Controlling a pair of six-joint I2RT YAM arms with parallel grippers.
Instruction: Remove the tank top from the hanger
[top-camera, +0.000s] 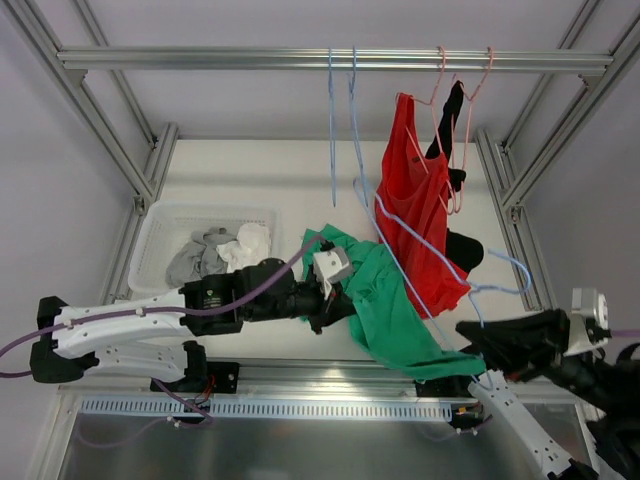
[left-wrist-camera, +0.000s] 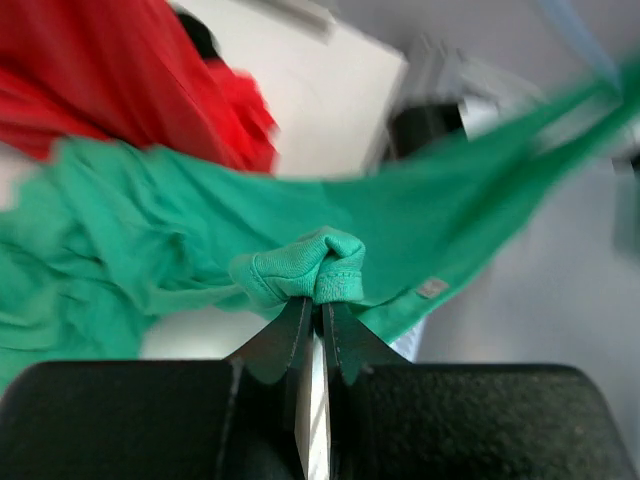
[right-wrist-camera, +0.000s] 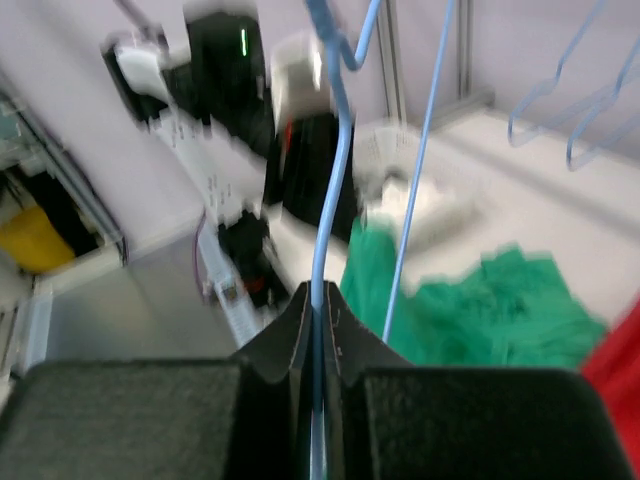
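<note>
Left arm (top-camera: 120, 325) and right arm (top-camera: 530, 340) both reach inward, jaws closed.
In the top view the left arm lies low from the lower left toward the centre, forearm near level; its end effector (left-wrist-camera: 318, 300) is pinched tight on a bunched fold of the tank top (left-wrist-camera: 420, 220). The right arm stretches from the lower right toward the lower centre, its end effector (right-wrist-camera: 318, 295) clamped on the hanger (right-wrist-camera: 335, 200) wire.
</note>
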